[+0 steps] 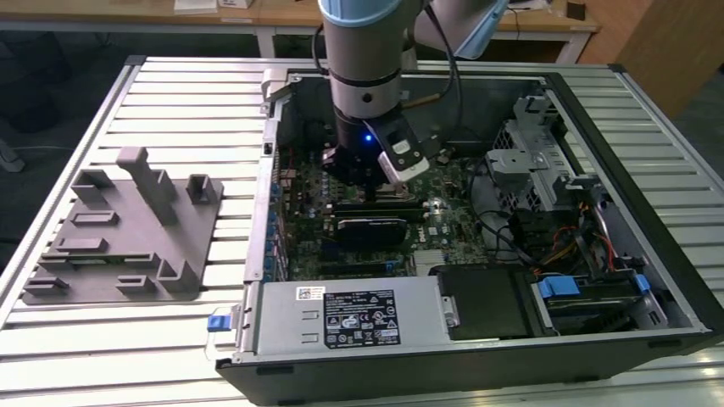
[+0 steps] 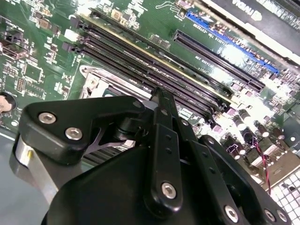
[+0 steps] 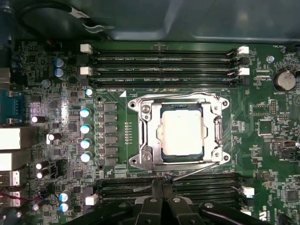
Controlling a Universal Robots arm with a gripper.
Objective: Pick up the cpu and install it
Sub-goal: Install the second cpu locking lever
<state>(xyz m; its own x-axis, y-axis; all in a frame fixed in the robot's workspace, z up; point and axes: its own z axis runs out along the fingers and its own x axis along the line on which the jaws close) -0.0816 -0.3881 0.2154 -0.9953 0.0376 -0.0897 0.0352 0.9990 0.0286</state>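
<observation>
The gripper (image 3: 161, 206) hangs low over the motherboard (image 3: 56, 93) with its fingers drawn together on nothing, since the cpu (image 3: 182, 130) already sits square in its socket (image 3: 140, 136), framed by the metal retention bracket. In the exterior view the arm (image 1: 364, 51) hides the socket, and whether the bracket is latched is hard to tell.

The arm points straight down; its pincer (image 3: 162, 194) seems pressed together at the fingertips (image 2: 161, 101), holding nothing.
</observation>
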